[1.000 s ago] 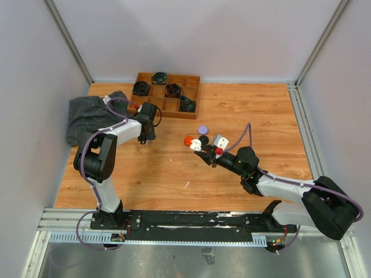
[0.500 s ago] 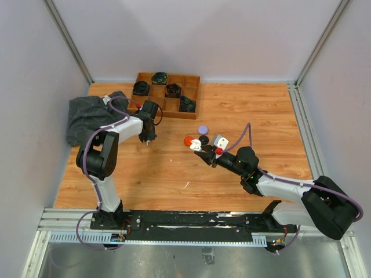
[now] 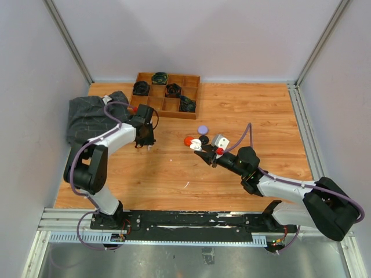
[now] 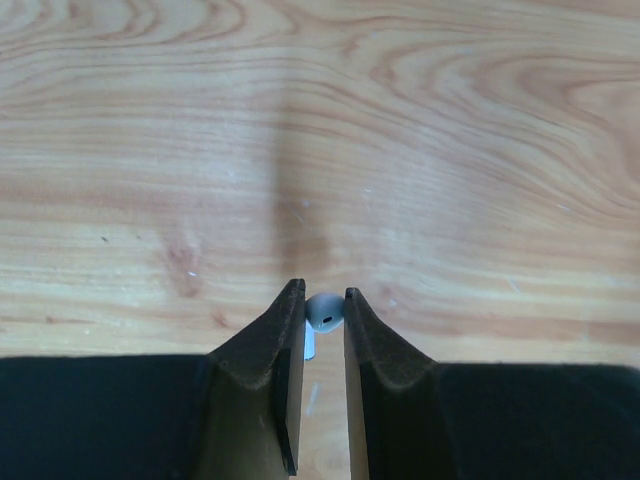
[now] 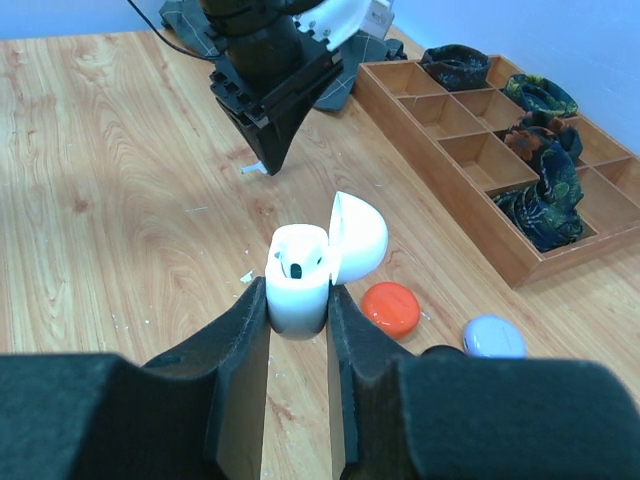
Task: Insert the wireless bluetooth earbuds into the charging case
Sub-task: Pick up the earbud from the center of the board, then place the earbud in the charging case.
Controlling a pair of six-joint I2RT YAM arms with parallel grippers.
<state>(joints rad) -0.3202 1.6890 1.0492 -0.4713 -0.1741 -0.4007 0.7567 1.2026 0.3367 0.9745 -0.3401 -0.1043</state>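
Note:
My left gripper [image 4: 324, 298] is shut on a white earbud [image 4: 325, 313], pinched at the very fingertips, low over the wood table. It is at the left-centre in the top view [image 3: 145, 140] and shows in the right wrist view [image 5: 268, 160]. My right gripper [image 5: 298, 300] is shut on a white charging case [image 5: 297, 278], held upright with its lid [image 5: 359, 237] flipped open. A white earbud sits in one slot of the case. In the top view the right gripper [image 3: 200, 146] is mid-table, well to the right of the left one.
Round puck cases lie by the right gripper: orange-red [image 3: 188, 140], lilac [image 3: 203, 130], black [image 3: 204, 139]. A wooden compartment tray [image 3: 193, 95] with dark bundles stands at the back. A dark cloth [image 3: 90, 116] lies at the far left.
The left arm has swung its elbow out to the left, and its gripper has shifted slightly nearer with the earbud in it. The right arm has not moved.

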